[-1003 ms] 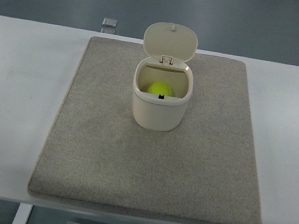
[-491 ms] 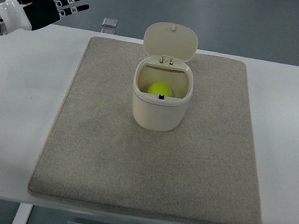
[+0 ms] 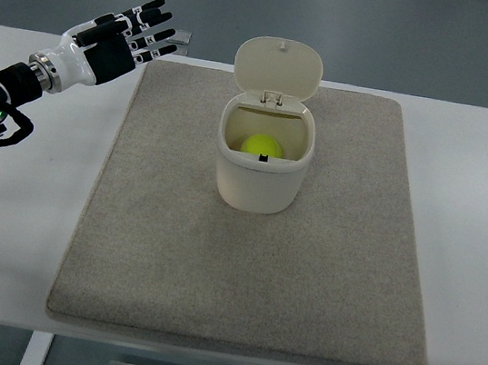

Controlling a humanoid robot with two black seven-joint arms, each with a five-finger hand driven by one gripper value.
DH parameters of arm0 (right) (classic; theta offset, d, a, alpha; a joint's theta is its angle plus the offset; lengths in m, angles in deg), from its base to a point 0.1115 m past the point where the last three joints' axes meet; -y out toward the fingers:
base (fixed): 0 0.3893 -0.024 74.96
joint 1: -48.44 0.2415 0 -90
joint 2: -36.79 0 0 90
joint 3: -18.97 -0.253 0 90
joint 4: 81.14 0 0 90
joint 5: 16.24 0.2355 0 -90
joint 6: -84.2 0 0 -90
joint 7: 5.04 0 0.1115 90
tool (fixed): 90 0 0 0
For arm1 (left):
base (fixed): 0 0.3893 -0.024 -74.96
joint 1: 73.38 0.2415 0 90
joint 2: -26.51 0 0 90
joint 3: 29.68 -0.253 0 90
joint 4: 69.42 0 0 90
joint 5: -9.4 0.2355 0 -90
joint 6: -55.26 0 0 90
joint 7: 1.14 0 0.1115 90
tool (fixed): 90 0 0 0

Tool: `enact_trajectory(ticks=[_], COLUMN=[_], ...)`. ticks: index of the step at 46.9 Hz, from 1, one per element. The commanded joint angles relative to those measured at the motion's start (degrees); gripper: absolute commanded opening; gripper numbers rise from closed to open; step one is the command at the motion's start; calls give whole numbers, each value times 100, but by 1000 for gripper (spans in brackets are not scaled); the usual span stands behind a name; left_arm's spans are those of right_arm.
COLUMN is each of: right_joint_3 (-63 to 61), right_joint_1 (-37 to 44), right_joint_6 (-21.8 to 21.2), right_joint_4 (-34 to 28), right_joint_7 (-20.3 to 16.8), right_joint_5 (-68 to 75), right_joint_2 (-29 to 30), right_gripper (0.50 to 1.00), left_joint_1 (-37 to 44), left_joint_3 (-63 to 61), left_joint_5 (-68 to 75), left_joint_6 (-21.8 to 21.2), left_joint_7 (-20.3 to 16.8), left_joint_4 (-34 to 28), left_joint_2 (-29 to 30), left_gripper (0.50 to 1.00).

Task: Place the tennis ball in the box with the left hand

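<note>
A yellow-green tennis ball [image 3: 261, 145] lies inside the cream box [image 3: 258, 177], whose hinged lid [image 3: 279, 67] stands tipped back. The box rests on the grey mat [image 3: 241, 265] near its far middle. My left hand [image 3: 133, 36] hovers over the mat's far left corner, well left of the box, fingers spread and holding nothing. Its black and white forearm [image 3: 20, 85] runs in from the left edge. The right arm is out of view.
The mat covers most of a white table [image 3: 11, 203]. A small grey square object [image 3: 181, 37] lies beyond the table's far edge, partly behind my fingers.
My left hand has come down and rightward from the top left corner toward the mat's far left corner. The ball and the box have not moved.
</note>
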Motion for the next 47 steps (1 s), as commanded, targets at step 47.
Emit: enact_trajectory(ticks=[47], right_joint_3=[-9], right_joint_1=[7], right_joint_6=[-10], right_joint_4=[0], right_joint_7=[0], right_joint_5=[8], right_joint_2=[0], right_gripper=[938], left_joint_1=[613], left_joint_3=[439], left_joint_5=[0], left_joint_6=[129], left_joint_7=[0], left_joint_4=[41], left_joint_2=[91], left_gripper=[994])
